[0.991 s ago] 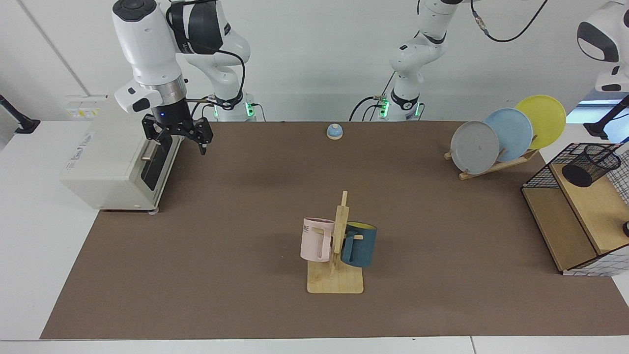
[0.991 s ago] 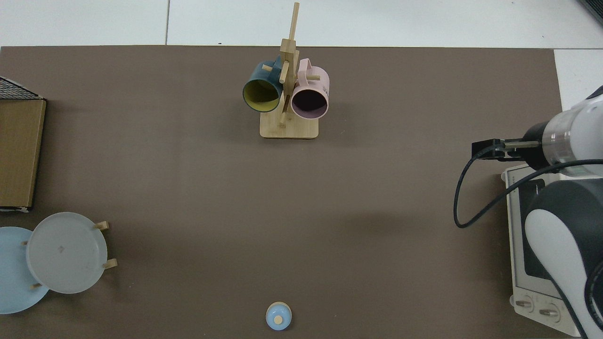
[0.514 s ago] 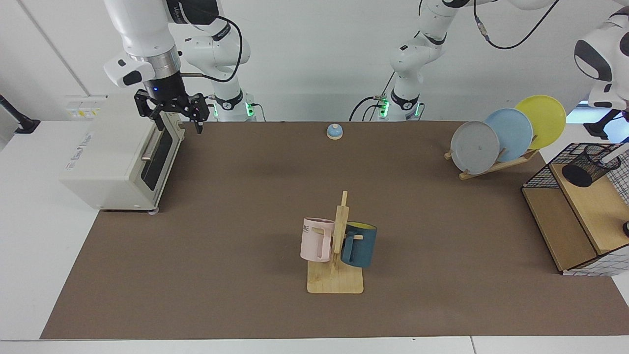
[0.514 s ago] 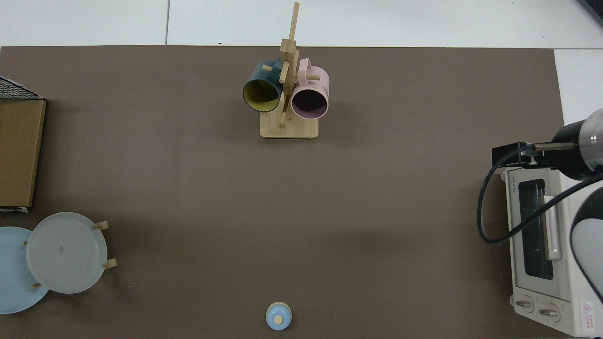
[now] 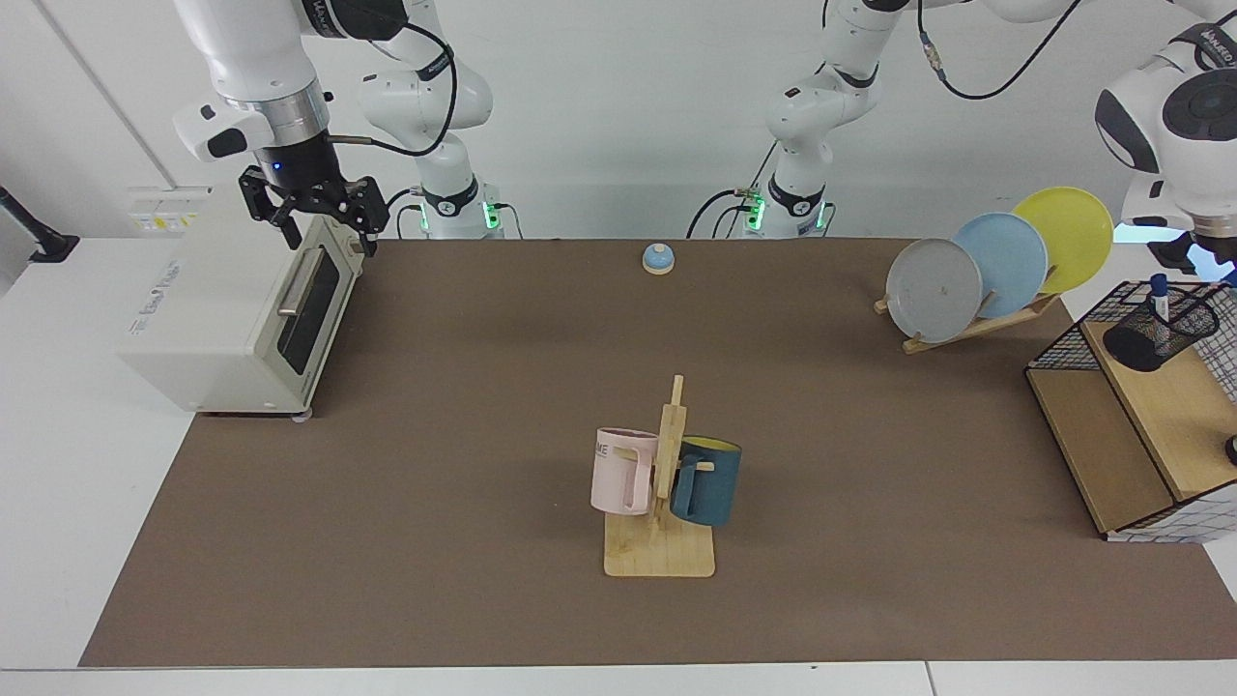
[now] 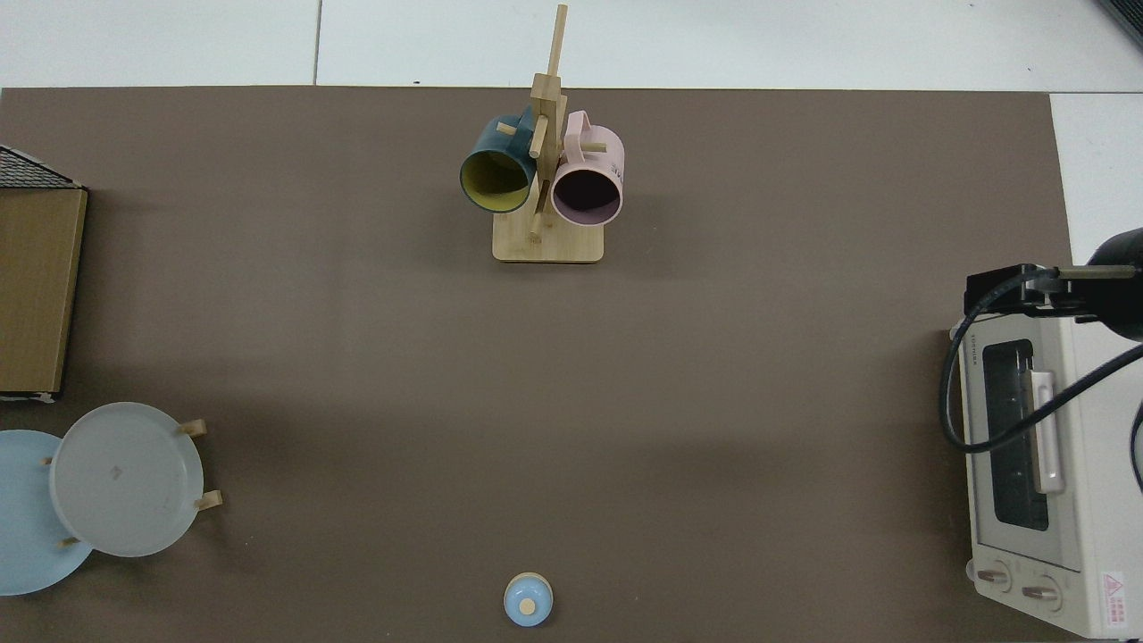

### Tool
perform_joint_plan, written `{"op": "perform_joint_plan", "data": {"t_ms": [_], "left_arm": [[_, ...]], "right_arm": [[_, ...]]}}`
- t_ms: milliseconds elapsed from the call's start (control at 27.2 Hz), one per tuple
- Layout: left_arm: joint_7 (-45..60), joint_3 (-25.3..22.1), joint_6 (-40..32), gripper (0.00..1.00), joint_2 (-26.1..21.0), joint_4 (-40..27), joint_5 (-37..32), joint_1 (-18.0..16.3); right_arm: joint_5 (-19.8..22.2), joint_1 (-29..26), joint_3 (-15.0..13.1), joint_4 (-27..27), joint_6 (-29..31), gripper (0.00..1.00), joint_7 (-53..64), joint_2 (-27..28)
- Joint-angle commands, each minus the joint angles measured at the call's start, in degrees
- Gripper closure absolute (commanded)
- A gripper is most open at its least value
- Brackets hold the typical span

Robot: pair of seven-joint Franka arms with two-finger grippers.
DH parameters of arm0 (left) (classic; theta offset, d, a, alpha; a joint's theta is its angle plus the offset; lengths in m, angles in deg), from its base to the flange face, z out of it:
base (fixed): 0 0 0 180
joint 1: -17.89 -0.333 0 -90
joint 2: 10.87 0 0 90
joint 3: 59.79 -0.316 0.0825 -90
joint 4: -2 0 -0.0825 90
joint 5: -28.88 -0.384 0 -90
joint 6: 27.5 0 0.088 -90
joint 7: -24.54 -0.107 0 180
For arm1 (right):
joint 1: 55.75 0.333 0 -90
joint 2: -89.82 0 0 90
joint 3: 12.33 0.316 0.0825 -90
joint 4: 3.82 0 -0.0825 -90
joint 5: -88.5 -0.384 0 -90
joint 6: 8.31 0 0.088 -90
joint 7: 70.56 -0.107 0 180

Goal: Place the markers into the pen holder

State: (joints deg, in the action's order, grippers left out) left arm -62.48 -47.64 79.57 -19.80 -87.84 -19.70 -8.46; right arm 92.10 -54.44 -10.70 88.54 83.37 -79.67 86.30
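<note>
Marker (image 5: 1159, 295) upright in pen holder (image 5: 1156, 329), blue cap showing, body hidden by mesh | left gripper (image 5: 1220, 263) above holder, cut by frame edge | right gripper (image 5: 309, 215) over toaster oven (image 5: 232, 309), fingers spread, empty

— How many plates (image 5: 934, 288) stood in the rack (image 5: 976, 327) at the far right?
— Three: grey, blue, yellow.
— And mugs (image 5: 618, 472)?
— Two hung on the wooden tree (image 5: 667, 464) near the middle of the desk (image 5: 464, 406), one pink, one dark blue.
— Markers?
— One marker (image 5: 1160, 295), in one mesh pen holder (image 5: 1155, 329).
— Anything else?
— One toaster oven (image 5: 242, 309), one bell (image 5: 658, 258), one wire basket (image 5: 1131, 406), two arms.
</note>
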Motion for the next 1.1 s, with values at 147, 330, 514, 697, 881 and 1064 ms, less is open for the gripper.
{"op": "perform_joint_plan", "data": {"t_ms": [147,330,514,697,881,1064], "left_arm": [[1.94,-0.19,-0.72,0.00,0.14,1.42,0.40,3.58],[4.84,-0.19,-1.25,0.00,0.22,1.33,8.83,4.03],[6.51,-0.19,-1.60,0.00,0.92,-0.86,20.60,3.77],[17.30,0.60,-6.60,0.00,1.98,-2.27,23.61,6.75],[28.12,0.69,-8.55,0.00,3.12,-4.64,32.03,9.56],[46.29,0.77,-8.72,0.00,3.83,-5.44,38.46,15.70]], "right_arm": [[-0.34,-0.88,0.31,-0.16,-0.54,0.00,1.28,-0.52],[-0.34,-0.96,0.22,-0.16,-0.54,0.00,1.28,-0.52],[-0.34,-0.96,0.22,-0.16,-0.54,0.00,1.28,-0.52],[-0.95,-0.26,0.66,0.28,-1.24,0.00,1.11,-0.96],[-5.78,-1.05,0.22,1.15,-1.15,0.00,0.75,-1.40],[-7.20,-2.11,0.13,2.56,-0.63,0.00,0.84,-2.19]]}}
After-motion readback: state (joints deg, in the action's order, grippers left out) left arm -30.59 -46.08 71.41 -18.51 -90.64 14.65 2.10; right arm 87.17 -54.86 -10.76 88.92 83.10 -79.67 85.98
